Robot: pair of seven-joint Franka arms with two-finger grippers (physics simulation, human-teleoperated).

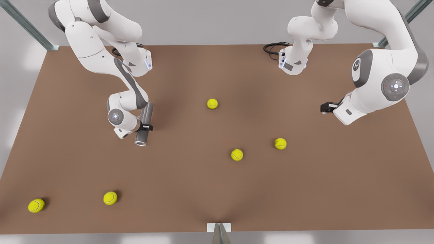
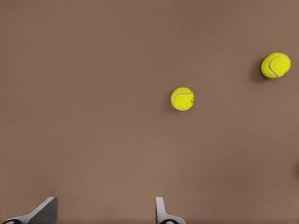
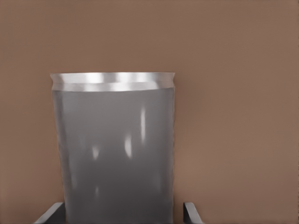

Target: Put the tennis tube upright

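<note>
Quick count for you: five tennis balls on the counter point(image 1: 217, 203). One sits near the middle toward the far side point(image 1: 212, 103), two more are close together right of center point(image 1: 237, 155) point(image 1: 280, 143), and two lie at the near left point(image 1: 110, 198) point(image 1: 36, 205). You've got one tennis tube point(image 1: 144, 124), grey with a lighter rim. Two arms, so two tools: the right tool point(image 1: 146, 127) and the left tool point(image 1: 326, 107). One counter under it all.
</note>
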